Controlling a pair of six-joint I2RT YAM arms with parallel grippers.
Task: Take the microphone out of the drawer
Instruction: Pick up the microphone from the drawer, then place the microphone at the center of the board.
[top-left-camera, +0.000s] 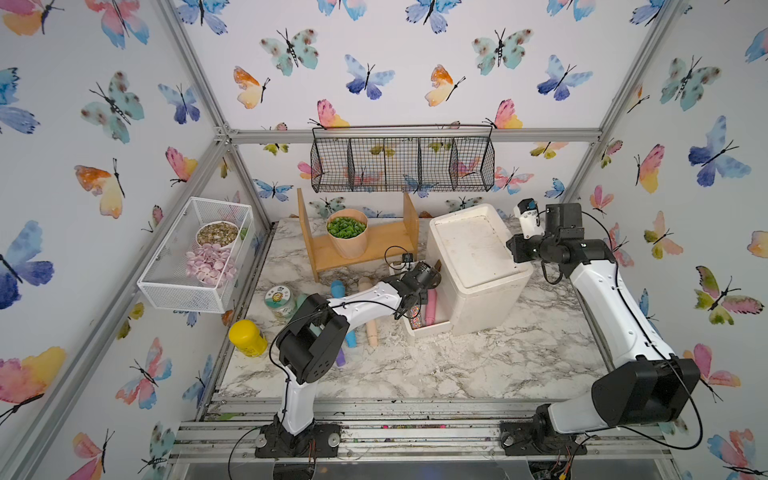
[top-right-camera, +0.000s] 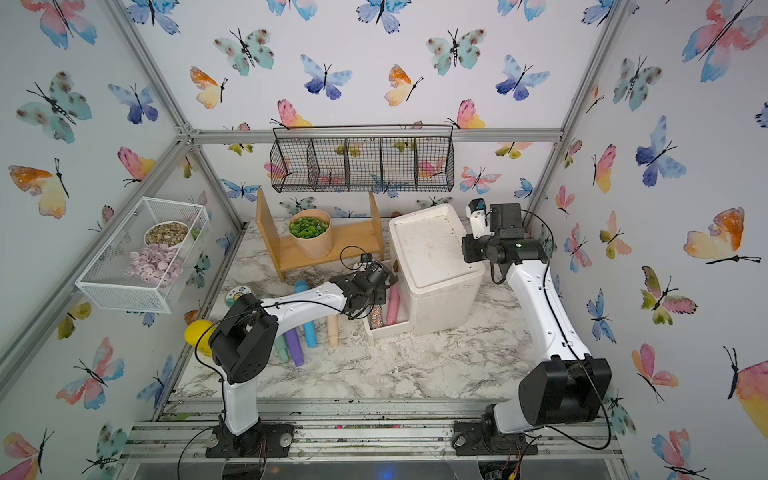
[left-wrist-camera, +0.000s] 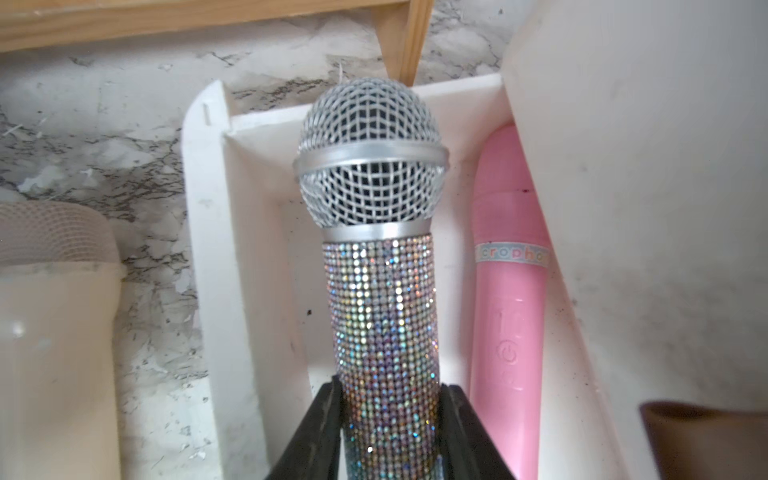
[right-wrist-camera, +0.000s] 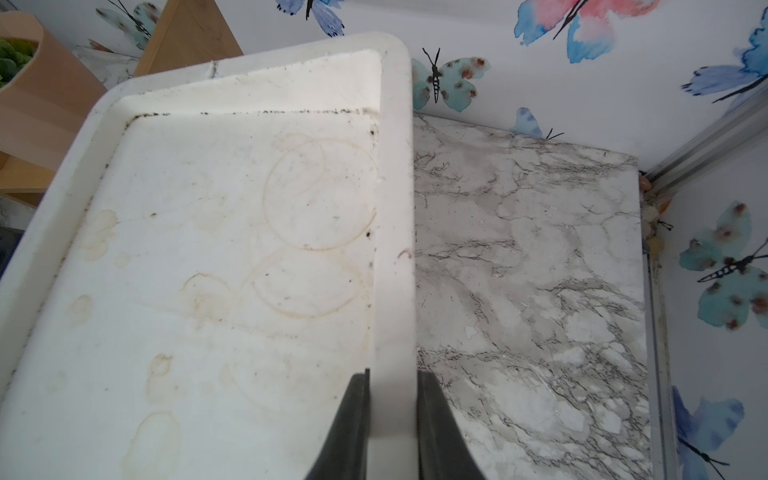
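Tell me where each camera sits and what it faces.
Top views: high above the arm bases, looking down at the table; left arm and right arm show.
Left wrist: behind the left gripper, shut on the glitter microphone at the drawer.
Right wrist: behind the right gripper, pinching the cabinet rim.
Shared: all show the cabinet.

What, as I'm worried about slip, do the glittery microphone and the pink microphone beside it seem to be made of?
Glittery microphone: handle coated in tiny iridescent rhinestones, bumpy and sparkling; head a silver wire mesh, metal or metallised plastic. Pink microphone: probably smooth plastic with a soft sheen, judging by its moulded power symbol.
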